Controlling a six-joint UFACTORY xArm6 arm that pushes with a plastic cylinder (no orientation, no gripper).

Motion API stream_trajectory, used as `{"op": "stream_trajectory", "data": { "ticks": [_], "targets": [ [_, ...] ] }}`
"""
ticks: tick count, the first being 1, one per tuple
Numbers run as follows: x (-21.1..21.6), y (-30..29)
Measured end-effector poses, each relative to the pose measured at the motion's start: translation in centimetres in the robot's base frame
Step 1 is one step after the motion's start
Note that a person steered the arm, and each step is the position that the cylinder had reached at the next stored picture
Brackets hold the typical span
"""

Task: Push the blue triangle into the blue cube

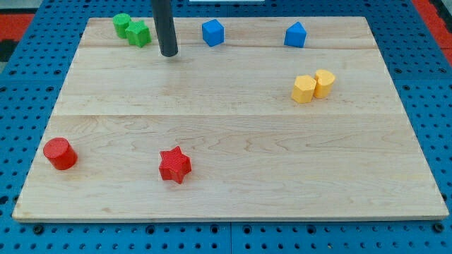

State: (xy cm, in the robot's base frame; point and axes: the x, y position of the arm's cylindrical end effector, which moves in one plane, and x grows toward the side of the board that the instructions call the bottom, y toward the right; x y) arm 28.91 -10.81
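The blue cube (212, 32) sits near the view's top, just left of centre, on the wooden board (226, 134). The blue triangle (296, 34) sits at the same height further to the view's right, well apart from the cube. My tip (169, 53) rests on the board to the left of the blue cube and slightly below it, with a small gap between them. The tip touches no block.
Two green blocks (131, 29) sit touching at the top left, just left of my tip. Two yellow blocks (314, 86) sit together at the right, below the blue triangle. A red cylinder (60, 154) and a red star (174, 165) lie at the bottom left.
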Motion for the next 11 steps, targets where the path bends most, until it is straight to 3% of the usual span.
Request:
{"op": "stream_trajectory", "data": {
  "ticks": [6,8,11],
  "targets": [
    [-1.5,3.2],
    [-0.5,8.9],
    [-0.5,12.3]
  ]
}}
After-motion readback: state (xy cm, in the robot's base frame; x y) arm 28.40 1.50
